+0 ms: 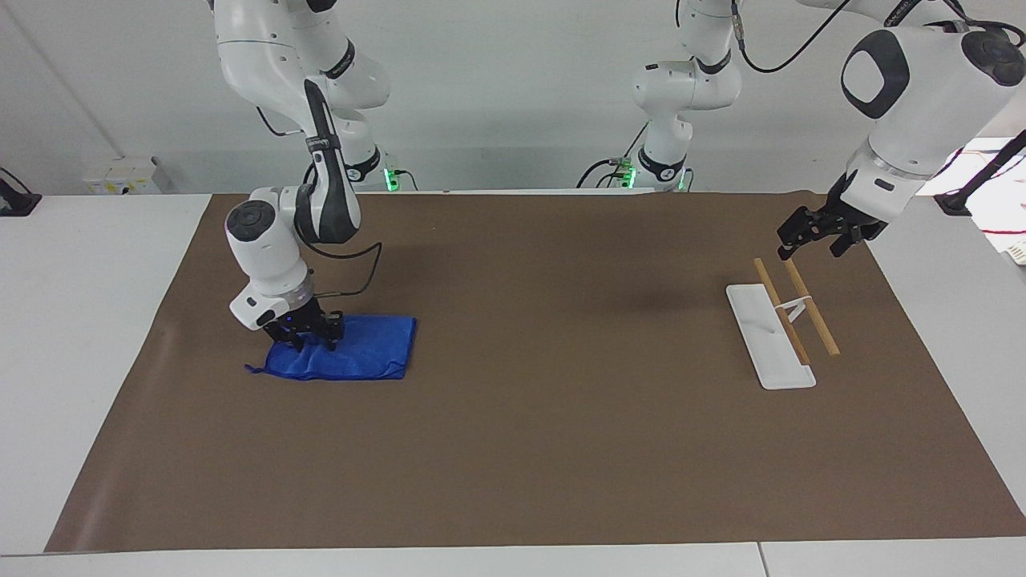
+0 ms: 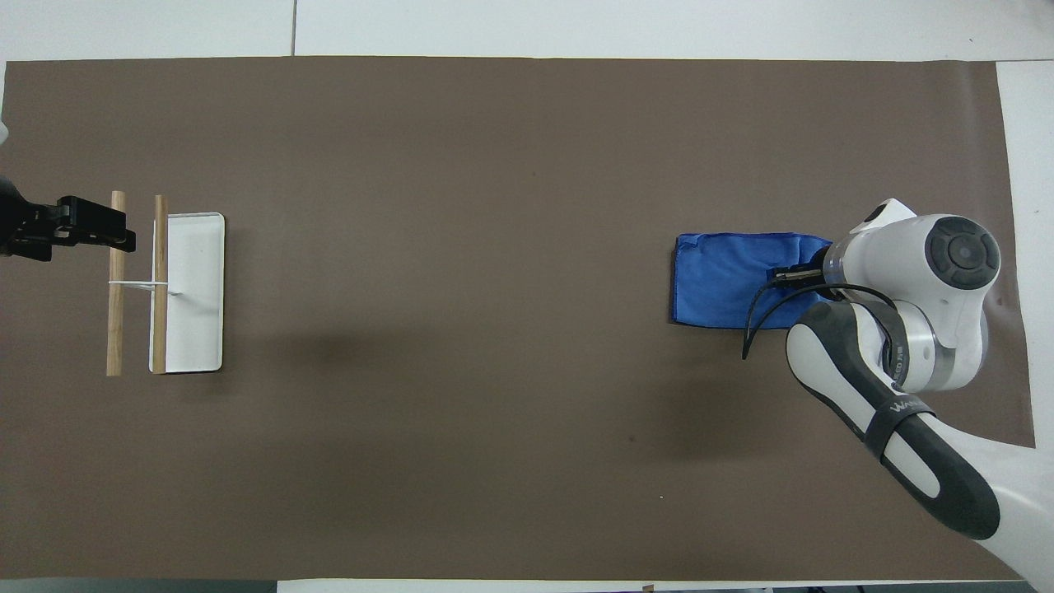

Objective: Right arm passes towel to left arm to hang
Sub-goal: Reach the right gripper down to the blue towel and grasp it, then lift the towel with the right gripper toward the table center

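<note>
The blue towel (image 1: 365, 354) lies on the brown mat toward the right arm's end of the table, and it also shows in the overhead view (image 2: 716, 280). My right gripper (image 1: 313, 341) is down on the towel's end nearest the table's edge, with its fingers closing into the cloth, which bunches around them. The white wrist hides most of that gripper in the overhead view (image 2: 784, 276). My left gripper (image 1: 811, 250) waits open and empty in the air over the rack's wooden bars (image 1: 813, 314), and it also shows in the overhead view (image 2: 99, 233).
A rack with a white base (image 1: 761, 340) and two wooden bars on a thin white stand lies toward the left arm's end of the table; the base (image 2: 198, 288) and the bars (image 2: 115, 313) also show in the overhead view. A brown mat (image 1: 561, 449) covers the table.
</note>
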Tool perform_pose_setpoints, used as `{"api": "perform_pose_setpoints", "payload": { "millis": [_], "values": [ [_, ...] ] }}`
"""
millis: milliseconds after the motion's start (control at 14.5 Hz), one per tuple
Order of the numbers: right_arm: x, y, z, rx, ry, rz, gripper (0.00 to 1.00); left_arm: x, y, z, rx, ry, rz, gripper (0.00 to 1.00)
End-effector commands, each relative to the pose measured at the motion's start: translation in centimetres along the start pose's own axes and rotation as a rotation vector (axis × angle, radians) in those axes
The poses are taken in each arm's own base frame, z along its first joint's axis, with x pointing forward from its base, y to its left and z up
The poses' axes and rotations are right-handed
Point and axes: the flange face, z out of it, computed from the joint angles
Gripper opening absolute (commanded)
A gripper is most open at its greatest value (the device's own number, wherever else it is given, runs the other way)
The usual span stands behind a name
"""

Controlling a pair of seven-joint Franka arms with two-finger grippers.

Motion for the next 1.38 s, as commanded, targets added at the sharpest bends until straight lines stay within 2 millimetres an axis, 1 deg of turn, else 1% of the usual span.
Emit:
{"api": "perform_pose_setpoints", "payload": {
  "millis": [0,69,138,207,276,414,552,621,690,759,828,897,966,1034,1103,1172,1310],
  "values": [
    [0.0,-0.3,0.4,0.017,-0.005,0.026,0.0,-0.3,-0.2,-0.6,0.016,0.013,0.005,1.0],
    [0.2,-0.4,0.1,0.017,-0.011,0.024,0.0,-0.3,-0.2,-0.6,0.016,0.013,0.005,1.0],
    [0.9,-0.7,-0.7,0.019,-0.02,0.02,0.0,-0.3,-0.2,-0.6,0.016,0.013,0.005,1.0],
    [1.6,-1.2,-1.9,0.021,-0.04,0.013,0.0,-0.3,-0.2,-0.6,0.016,0.013,0.005,1.0],
    [2.8,-1.7,-3.6,0.023,-0.052,0.015,0.0,-0.3,-0.2,-0.6,0.016,0.013,0.005,1.0],
    [4.5,-3.1,-6.3,0.027,-0.054,0.022,0.0,-0.3,-0.2,-0.6,0.017,0.013,0.006,1.0],
    [6.0,-5.5,-9.4,0.039,-0.042,0.021,0.0,-0.3,-0.2,-0.6,0.016,0.013,0.005,1.0],
    [6.7,-6.4,-10.7,0.043,-0.033,0.045,0.0,-0.3,-0.2,-0.6,0.016,0.013,0.005,1.0],
    [7.3,-8.0,-12.1,0.054,-0.018,0.071,0.0,-0.3,-0.1,-0.6,0.018,0.013,0.004,1.0],
    [7.9,-9.8,-13.6,0.091,-0.002,0.118,0.0,-0.3,0.2,-0.6,0.016,0.013,0.008,1.0],
    [8.5,-11.1,-15.2,0.16,0.009,0.195,0.0,-0.3,0.5,-0.4,0.016,0.006,0.011,1.0],
    [8.9,-11.8,-16.3,0.227,0.01,0.257,0.0,-0.5,0.5,-0.5,0.016,0.005,0.013,1.0],
    [9.3,-12.9,-17.7,0.296,0.014,0.292,0.0,-0.5,0.5,-0.2,0.016,0.002,0.013,1.0],
    [9.5,-13.9,-18.6,0.346,0.013,0.325,0.0,-0.8,0.5,0.1,0.015,0.003,0.012,1.0],
    [9.4,-15.7,-19.4,0.394,0.006,0.356,0.0,-0.7,0.7,0.2,0.015,0.015,0.012,1.0],
    [9.6,-16.9,-20.2,0.444,0.001,0.404,0.0,-0.7,1.0,0.1,0.015,0.023,0.017,1.0],
    [9.9,-20.1,-21.3,0.539,-0.026,0.496,0.0,-0.7,1.1,0.2,0.015,0.015,0.017,1.0]
  ]
}}
